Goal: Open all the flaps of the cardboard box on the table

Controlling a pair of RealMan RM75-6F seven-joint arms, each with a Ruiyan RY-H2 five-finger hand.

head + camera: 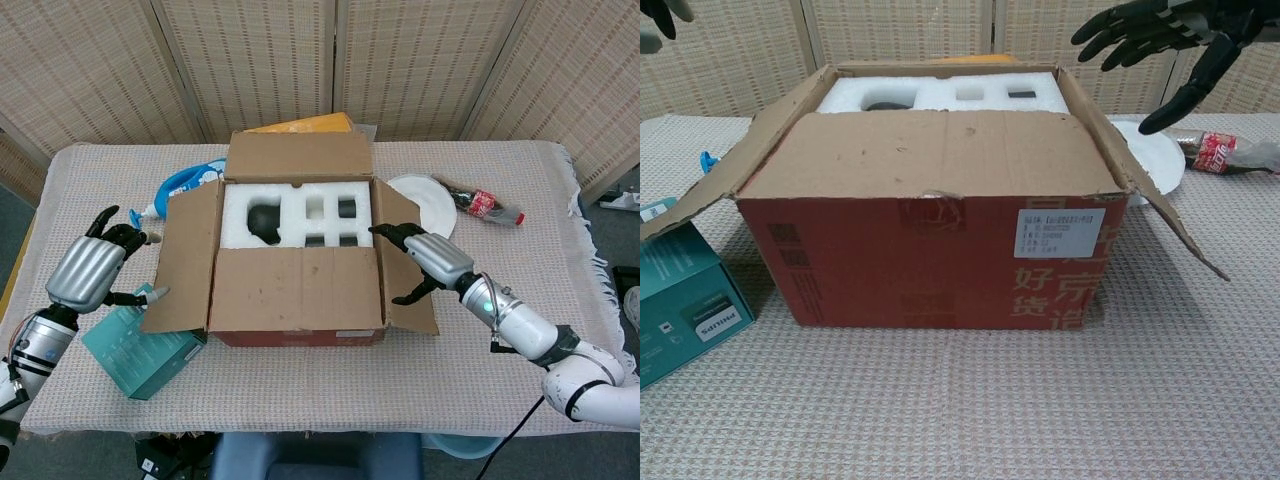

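A brown cardboard box (298,270) (940,240) stands mid-table. Its back flap is folded out to the back, its left flap (185,258) and right flap (405,262) splay outward, and its front flap (297,288) lies flat over the front half. White foam (297,213) with dark cut-outs shows inside. My right hand (425,262) (1160,35) hovers above the right flap, fingers spread, holding nothing. My left hand (95,270) hangs left of the left flap, fingers apart and empty, apart from the cardboard.
A teal box (140,345) (680,305) lies by the box's front left corner. A blue spray bottle (180,185) lies behind the left flap. A white plate (425,195) and a cola bottle (485,203) sit at the right rear. An orange packet (300,124) lies behind the box.
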